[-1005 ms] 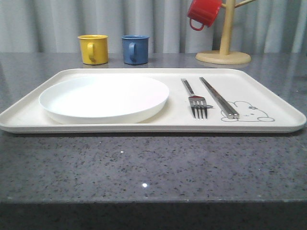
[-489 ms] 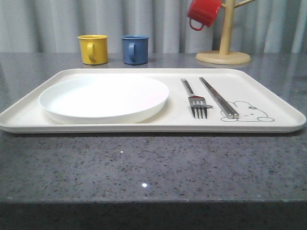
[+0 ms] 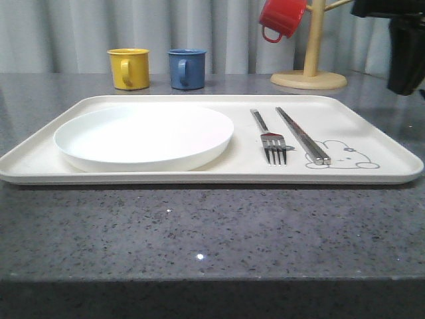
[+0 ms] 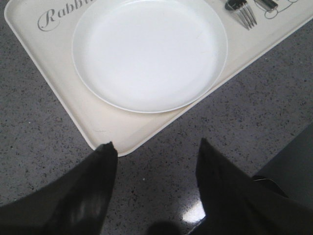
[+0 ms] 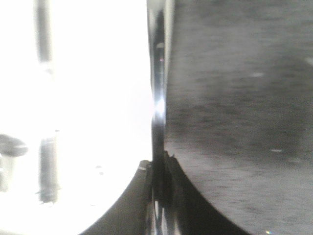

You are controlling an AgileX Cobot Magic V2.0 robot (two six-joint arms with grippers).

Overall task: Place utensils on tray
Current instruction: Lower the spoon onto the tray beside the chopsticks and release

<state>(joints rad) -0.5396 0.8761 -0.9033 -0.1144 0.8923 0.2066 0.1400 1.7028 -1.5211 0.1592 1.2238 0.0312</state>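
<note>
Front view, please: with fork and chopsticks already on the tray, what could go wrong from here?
The slim shiny metal strip looks pinched in the right gripper; the blurred view suggests motion, so it might slip. Free space beside the flat silver chopsticks on the cream rectangular tray is narrow; a drop could knock them or the four-tined silver fork.

A speckled grey table stood before pale pleated curtains, with small glints of light on its polished surface.

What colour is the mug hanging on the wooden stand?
Red mug, clearest in the front view.
</note>
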